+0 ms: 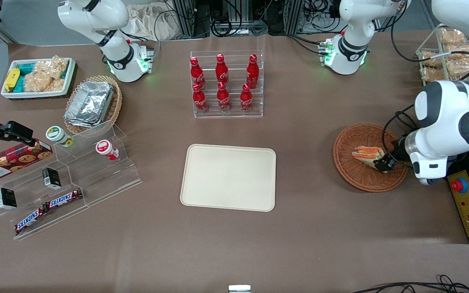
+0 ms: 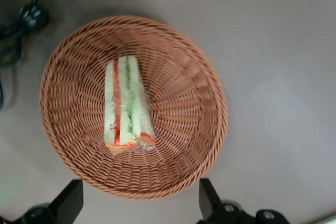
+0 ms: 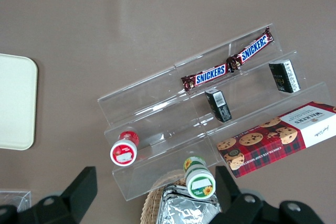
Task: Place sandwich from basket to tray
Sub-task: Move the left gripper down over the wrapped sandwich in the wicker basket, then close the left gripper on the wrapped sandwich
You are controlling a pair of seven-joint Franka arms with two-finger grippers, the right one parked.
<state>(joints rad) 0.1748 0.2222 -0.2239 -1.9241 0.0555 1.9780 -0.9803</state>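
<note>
Item: small triangular wedge sandwich (image 2: 127, 104) of pale bread with orange-red and green filling, in clear wrap. Location: lay on its side in the round reddish-brown woven wicker basket (image 2: 194, 108), near the centre, touching the weave.

Item: left arm's black two-finger gripper (image 2: 137, 203). Location: hovered over the basket, above the rim nearest the working arm. State: fingers (image 2: 68, 200) spread wide, holding nothing, clear of the wrap.

Item: flat cream-beige rectangular tray (image 1: 228, 177) with rounded corners. Location: well apart from the basket, toward the table's middle, bare.

Handling note: step judged to be the approach for the pick. The sandwich sat ahead of the fingertips, its layers running along the line of approach. Advisable to centre over the wedge, descend so the fingers flank the bread faces, and close gently, since the wrap could slip.
</note>
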